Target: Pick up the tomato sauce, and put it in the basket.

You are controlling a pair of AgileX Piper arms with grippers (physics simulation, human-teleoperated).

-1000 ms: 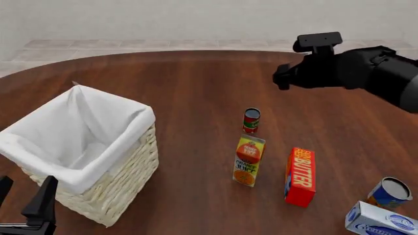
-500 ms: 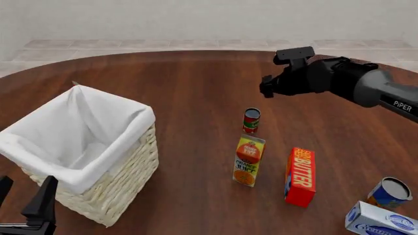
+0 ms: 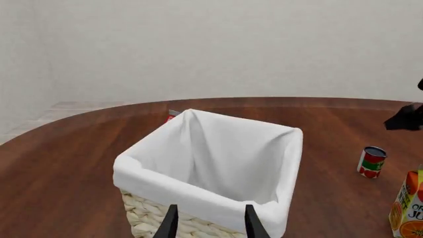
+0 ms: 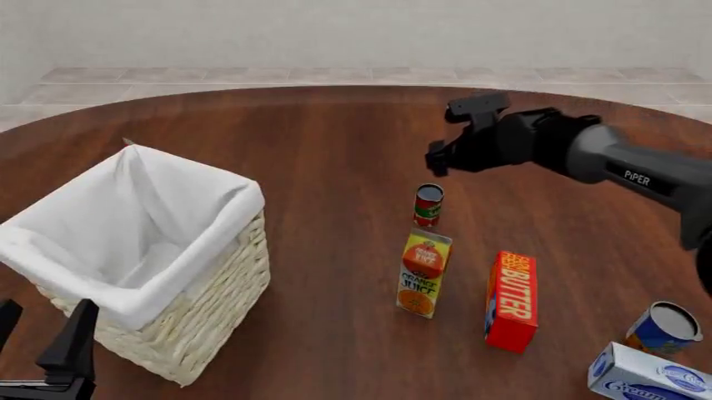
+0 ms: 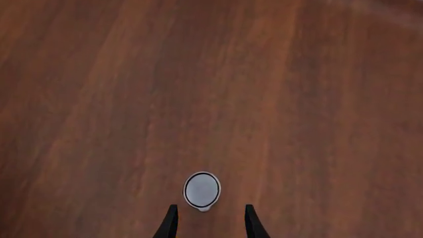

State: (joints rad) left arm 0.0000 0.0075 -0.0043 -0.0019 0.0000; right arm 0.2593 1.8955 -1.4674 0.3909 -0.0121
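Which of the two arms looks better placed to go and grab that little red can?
The right. Its gripper hangs open just above the tomato sauce, while the left gripper sits back by the basket.

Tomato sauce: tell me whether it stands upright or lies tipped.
Upright. The tomato sauce stands on its base, apart from the juice carton; the right wrist view shows its round grey top face-on.

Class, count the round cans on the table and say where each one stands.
2. The tomato sauce stands mid-table, just beyond the juice carton. A blue-and-orange can stands at the near right, beside the white box. Others may be hidden.
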